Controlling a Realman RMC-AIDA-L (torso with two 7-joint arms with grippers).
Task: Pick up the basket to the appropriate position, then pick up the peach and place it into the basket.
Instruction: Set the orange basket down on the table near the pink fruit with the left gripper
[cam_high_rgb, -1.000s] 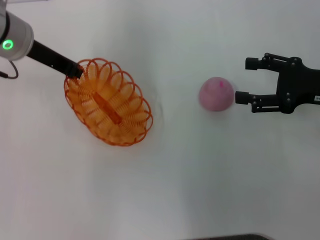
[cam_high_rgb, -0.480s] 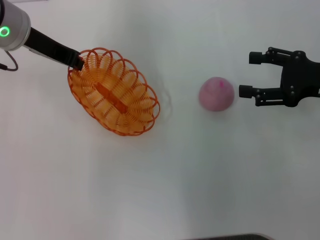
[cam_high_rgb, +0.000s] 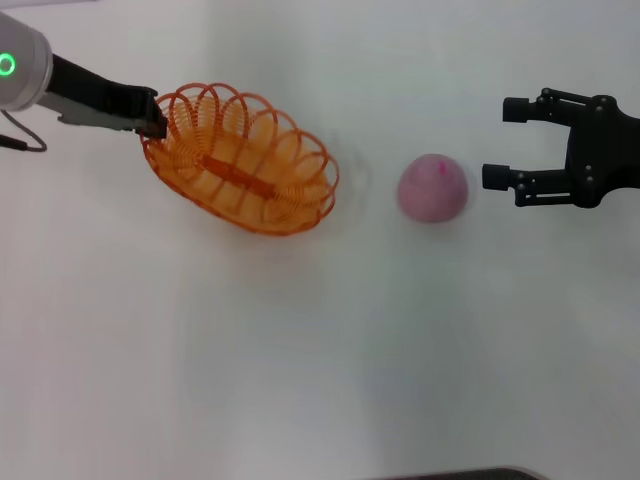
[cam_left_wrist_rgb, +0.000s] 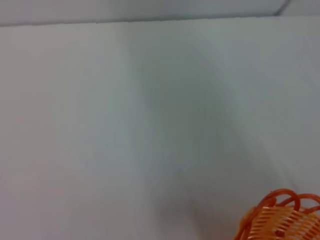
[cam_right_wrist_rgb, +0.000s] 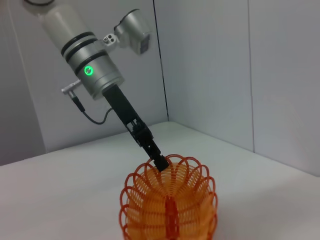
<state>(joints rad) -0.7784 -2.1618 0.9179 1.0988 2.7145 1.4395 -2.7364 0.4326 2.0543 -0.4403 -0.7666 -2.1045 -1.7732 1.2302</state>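
While crosswise, basket (cam_high_rgb: 240, 158) peachward (cam_high_rgb: 432, 188).

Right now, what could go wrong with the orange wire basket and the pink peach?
The left gripper pinches only the rim of the oval orange wire-coil basket, at one end. Held at one end like that, the basket could swing, tilt or slip free while being carried.

The round pink peach sits loose on the white table. The right gripper is open beside it, not touching. A slightly off approach might nudge the peach and roll it away.
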